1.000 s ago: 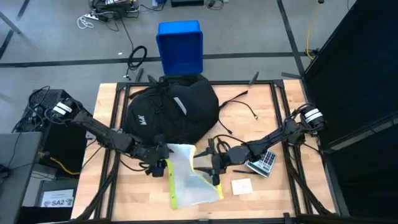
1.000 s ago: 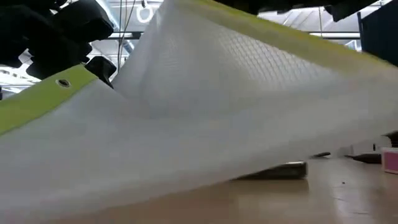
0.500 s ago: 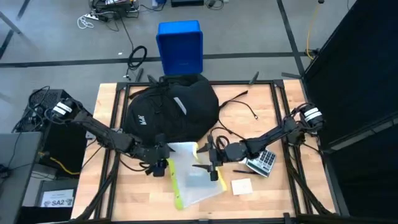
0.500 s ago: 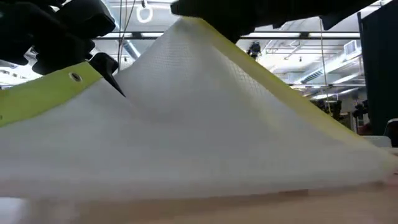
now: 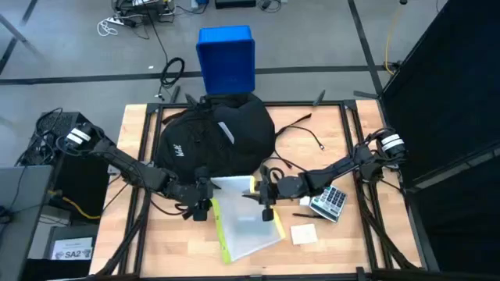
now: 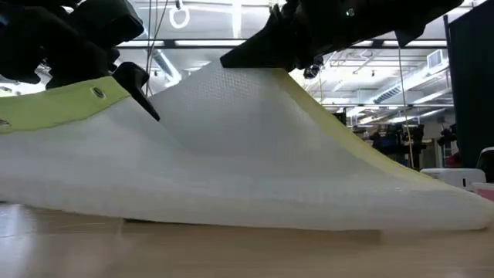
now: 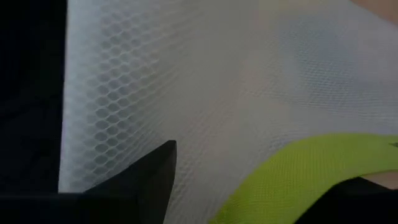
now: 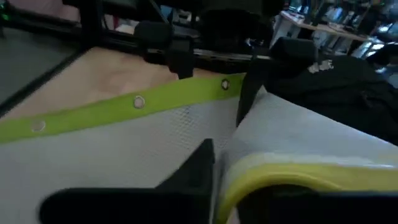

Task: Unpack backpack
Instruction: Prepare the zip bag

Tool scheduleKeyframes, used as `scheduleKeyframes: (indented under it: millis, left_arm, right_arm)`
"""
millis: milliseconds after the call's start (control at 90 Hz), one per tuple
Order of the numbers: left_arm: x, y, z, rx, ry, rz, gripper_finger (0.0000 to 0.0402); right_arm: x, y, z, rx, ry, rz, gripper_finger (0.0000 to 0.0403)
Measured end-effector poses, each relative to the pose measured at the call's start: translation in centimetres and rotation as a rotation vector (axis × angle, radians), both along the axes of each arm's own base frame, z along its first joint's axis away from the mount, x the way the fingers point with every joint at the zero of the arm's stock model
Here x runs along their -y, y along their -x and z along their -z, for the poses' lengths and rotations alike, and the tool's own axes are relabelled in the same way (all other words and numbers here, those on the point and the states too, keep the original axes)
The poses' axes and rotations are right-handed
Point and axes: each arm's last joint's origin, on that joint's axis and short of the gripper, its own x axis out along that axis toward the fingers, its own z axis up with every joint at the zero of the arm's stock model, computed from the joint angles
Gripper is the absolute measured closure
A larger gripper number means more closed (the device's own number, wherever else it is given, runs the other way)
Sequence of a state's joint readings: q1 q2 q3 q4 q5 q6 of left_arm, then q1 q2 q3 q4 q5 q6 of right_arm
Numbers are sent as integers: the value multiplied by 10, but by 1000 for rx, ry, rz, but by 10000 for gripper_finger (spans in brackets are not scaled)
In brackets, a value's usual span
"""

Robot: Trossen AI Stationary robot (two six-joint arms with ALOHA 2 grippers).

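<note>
The large rounded black fabric backpack [image 5: 215, 140] sits at twelve o'clock on the wooden tabletop [image 5: 328, 242]. Left tool [image 5: 205, 208] is clamped on the yellow-green-edged white mesh pouch [image 5: 242, 222] at its nine o'clock edge; right tool [image 5: 266, 200] grips its three o'clock edge. The pouch lies at six o'clock.

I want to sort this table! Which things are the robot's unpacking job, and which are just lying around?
Job:
backpack
white mesh pouch, held by left pincer and right pincer

Lying about:
calculator
small card
black cable
blue box, on the floor
</note>
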State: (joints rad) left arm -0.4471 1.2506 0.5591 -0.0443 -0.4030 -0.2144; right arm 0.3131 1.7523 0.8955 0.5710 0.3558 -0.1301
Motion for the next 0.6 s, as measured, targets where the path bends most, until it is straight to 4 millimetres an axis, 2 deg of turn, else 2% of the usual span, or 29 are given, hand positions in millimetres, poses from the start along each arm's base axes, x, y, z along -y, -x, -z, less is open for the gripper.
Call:
scheduleKeyframes:
  millis: [156, 311, 467, 600]
  left_arm:
    - [2, 3, -9, -57, -4, -6, 169]
    - [7, 5, -17, -97, -1, -30, 169]
    - [9, 6, -18, -87, -18, -35, 169]
    - [8, 6, -17, -88, -31, -45, 169]
  right_arm:
    - [-4, 12, -3, -56, 154, 229, 401]
    - [-11, 33, -21, -53, 255, 440, 403]
    - [-25, 50, -42, 6, 255, 483, 403]
    - [-34, 56, -46, 21, 253, 461, 403]
